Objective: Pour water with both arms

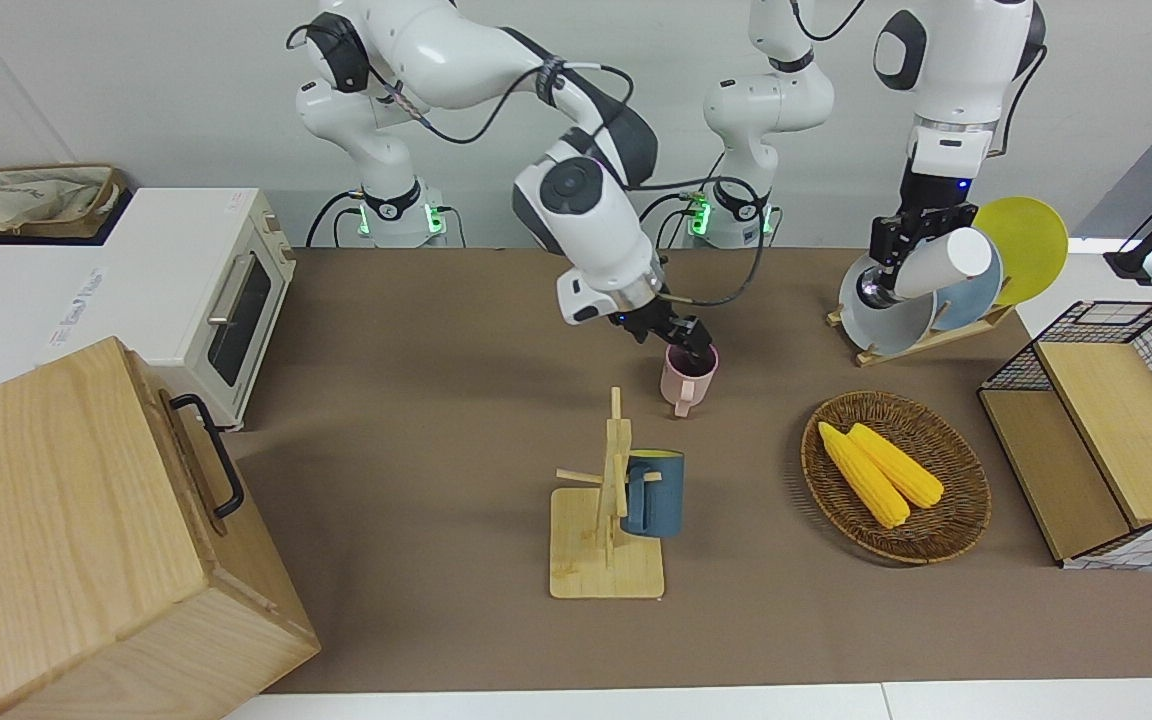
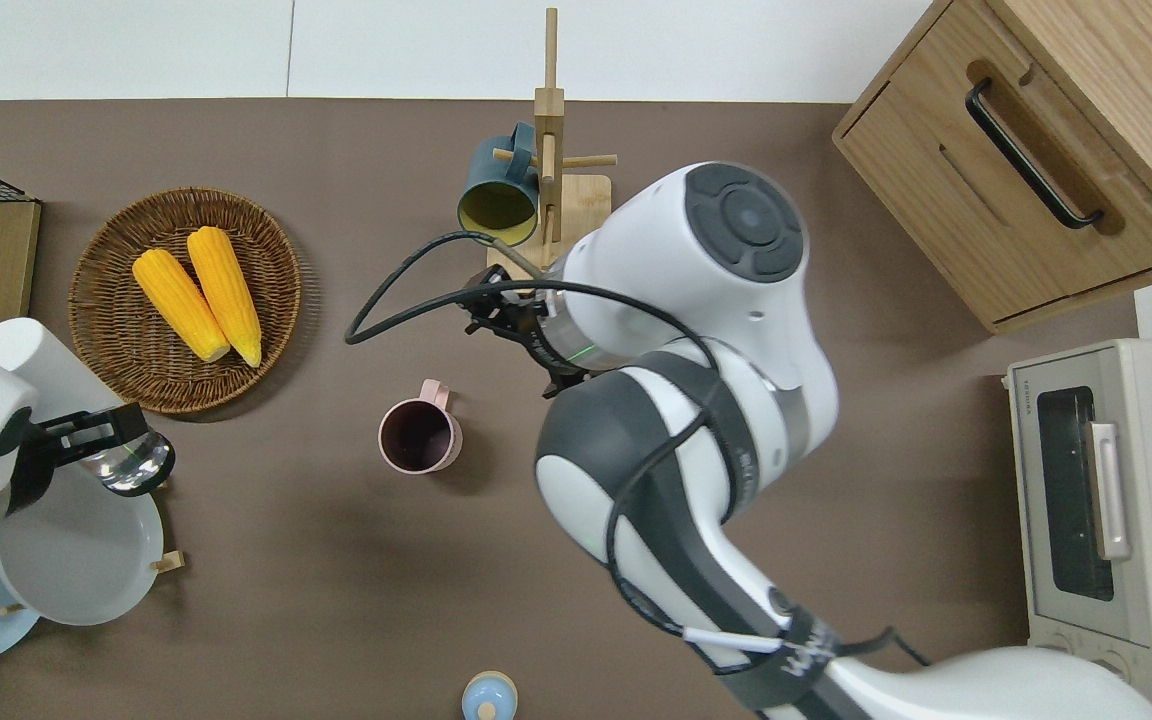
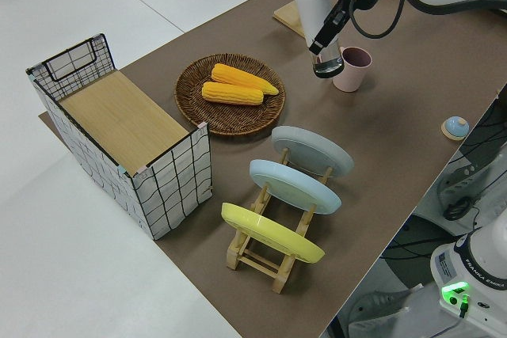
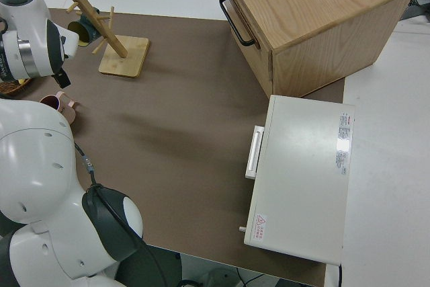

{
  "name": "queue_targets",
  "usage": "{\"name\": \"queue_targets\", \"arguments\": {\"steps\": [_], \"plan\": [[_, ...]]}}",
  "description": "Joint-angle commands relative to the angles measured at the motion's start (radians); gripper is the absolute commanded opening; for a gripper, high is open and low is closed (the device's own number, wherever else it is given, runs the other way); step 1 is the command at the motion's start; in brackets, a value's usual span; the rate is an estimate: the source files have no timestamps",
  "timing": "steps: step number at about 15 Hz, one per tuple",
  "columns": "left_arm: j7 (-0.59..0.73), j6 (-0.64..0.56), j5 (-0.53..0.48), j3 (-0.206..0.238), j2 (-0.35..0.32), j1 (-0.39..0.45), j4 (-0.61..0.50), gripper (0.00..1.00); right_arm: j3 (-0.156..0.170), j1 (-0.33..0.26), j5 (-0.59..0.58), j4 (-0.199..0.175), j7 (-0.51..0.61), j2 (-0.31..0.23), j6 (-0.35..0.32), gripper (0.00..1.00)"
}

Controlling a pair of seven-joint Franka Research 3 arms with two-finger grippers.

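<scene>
A: Front view: the right gripper (image 1: 681,333) hangs well above and to the side of the pink mug (image 1: 688,378), which stands on the table (image 1: 416,420). Whether its fingers are spread or closed, I cannot tell.

B: The left gripper (image 1: 898,245) is clamped on a white tumbler (image 1: 941,262), tilted, up by the plate rack (image 1: 921,335).

A: Overhead: the mug stands free, with the right gripper (image 2: 516,322) between it and the mug tree (image 2: 551,215).

B: The tumbler (image 2: 21,352) is well apart from the mug. Tip it further there and water probably lands on the plates.

A: Left side view: the tumbler's (image 3: 313,5) mouth points down already.
</scene>
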Motion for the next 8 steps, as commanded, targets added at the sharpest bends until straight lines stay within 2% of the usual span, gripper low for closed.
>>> {"name": "queue_targets", "arguments": {"steps": [1,2,3,5,6,8], "plan": [[-0.053,0.004,-0.015,-0.012,-0.046,-0.061,-0.044,0.0,0.007,-0.098,-0.067,-0.068,-0.174,-0.127,-0.13,0.992],[-0.07,0.004,-0.017,-0.012,-0.046,-0.09,-0.048,0.0,0.004,-0.106,-0.112,-0.071,-0.211,-0.142,-0.163,0.992],[-0.085,0.004,-0.018,-0.012,-0.046,-0.112,-0.053,0.0,0.003,-0.123,-0.167,-0.089,-0.275,-0.167,-0.192,0.992],[-0.09,0.006,-0.058,-0.011,-0.046,-0.149,-0.054,0.0,-0.006,-0.17,-0.235,-0.153,-0.461,-0.239,-0.224,0.992],[-0.089,0.006,-0.078,-0.012,-0.046,-0.164,-0.056,0.0,-0.044,-0.178,-0.242,-0.177,-0.553,-0.273,-0.238,0.992],[-0.089,0.006,-0.108,-0.012,-0.046,-0.206,-0.056,0.0,-0.126,-0.178,-0.281,-0.186,-0.723,-0.307,-0.279,0.992]]}}
